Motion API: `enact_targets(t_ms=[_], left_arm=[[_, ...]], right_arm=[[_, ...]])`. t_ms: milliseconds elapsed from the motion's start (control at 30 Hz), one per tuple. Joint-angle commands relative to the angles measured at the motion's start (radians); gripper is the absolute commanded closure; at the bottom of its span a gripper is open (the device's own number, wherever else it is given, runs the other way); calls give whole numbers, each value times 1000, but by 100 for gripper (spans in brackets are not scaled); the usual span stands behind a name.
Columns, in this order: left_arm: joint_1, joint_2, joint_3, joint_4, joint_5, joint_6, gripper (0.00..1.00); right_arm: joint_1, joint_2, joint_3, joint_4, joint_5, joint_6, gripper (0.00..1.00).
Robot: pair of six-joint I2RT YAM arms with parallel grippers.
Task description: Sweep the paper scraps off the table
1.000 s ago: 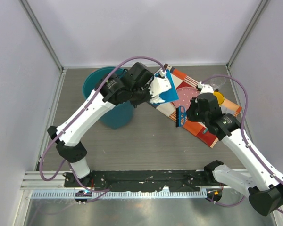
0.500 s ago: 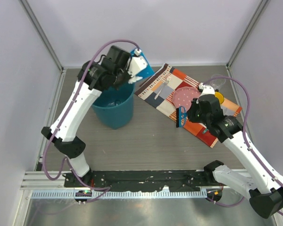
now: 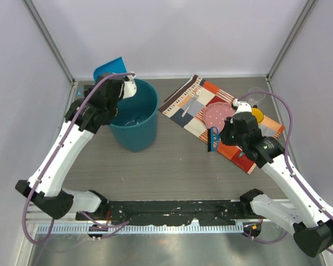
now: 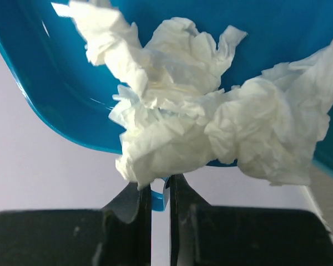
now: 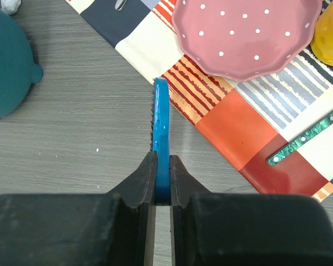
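Top external view: the left arm point(image 3: 72, 138) reaches from its base at 7 o'clock up to the 10 o'clock corner of the surface point(image 3: 172, 166). Its wrist is bent over the far rim of the teal bin point(image 3: 136, 136). It lifts the blue dustpan point(image 3: 109, 68) above the bin's 11 o'clock edge, close to the pale back wall point(image 3: 183, 33).

Left wrist view: the left jaws are pressed almost together, pinching a thin blue tab at the dustpan's lower edge. The paper scraps point(image 4: 177, 127), crumpled white wads, lie heaped in the pan directly beyond the jaw tips, at 12 o'clock. Some of them overhang its lip.

Top external view: the right arm point(image 3: 288, 177) bends in from 5 o'clock, its wrist over the near edge of the striped placemat point(image 3: 183, 108).

Right wrist view: the right jaws are shut on the handle of the blue brush point(image 5: 161, 138). The brush stands on edge, pointing to 12 o'clock along the placemat's border, with its bristles facing 9 o'clock. The pink dotted plate point(image 5: 244, 33) lies at 1 o'clock and the bin at 10 o'clock. Bare grey surface lies between bin and placemat and runs towards the arm bases at 6 o'clock.
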Motion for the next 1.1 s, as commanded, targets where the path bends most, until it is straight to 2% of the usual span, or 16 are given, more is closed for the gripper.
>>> enact_targets(t_ms=[0, 133, 233, 333, 367, 400, 500, 567, 767, 800, 900, 933, 967, 1000, 1033, 1067], left_arm=[[-2, -74, -103, 320, -195, 306, 100], [-2, -94, -226, 461, -266, 501, 100], [-2, -103, -325, 669, -301, 669, 100], [-5, -103, -384, 908, -335, 808, 100], [-4, -105, -404, 999, -335, 927, 100], [-2, -108, -453, 1185, -330, 1011, 100], [-4, -103, -544, 1501, -300, 1267, 100], [-4, -102, -556, 1526, -292, 1297, 100], [-4, -92, -451, 1388, -322, 1151, 100], [-5, -91, -420, 1348, -329, 1044, 100], [-25, -71, -201, 818, -304, 710, 100], [-34, -44, -129, 498, -283, 449, 100], [-63, -25, 16, 325, -225, 337, 100], [-80, -5, 83, 192, -195, 243, 100], [-106, 38, 142, 82, -163, 68, 100], [-131, 53, 242, -123, -134, 2, 100]], right_arm=[[-3, -9, 4, 33, -9, -14, 99], [-5, -17, 3, 34, -12, -14, 99], [-3, -23, -4, 34, -9, -15, 99], [-3, -35, -8, 34, -7, -15, 99], [-3, -41, -10, 34, -4, -15, 99], [-3, -43, -11, 34, -4, -15, 99], [-3, -46, -19, 34, -1, -19, 99], [-3, -47, -24, 36, -4, -19, 99], [-5, -54, -37, 45, -7, -16, 99], [-3, -54, -37, 43, -6, -17, 99], [-6, -60, -30, 43, 5, -19, 99], [-3, -63, -27, 43, 8, -19, 99], [-3, -63, -24, 43, 8, -19, 99], [-3, -63, -16, 43, 11, -16, 99], [-3, -66, -11, 43, 16, -14, 99], [-3, -66, -8, 43, 19, -12, 99]])
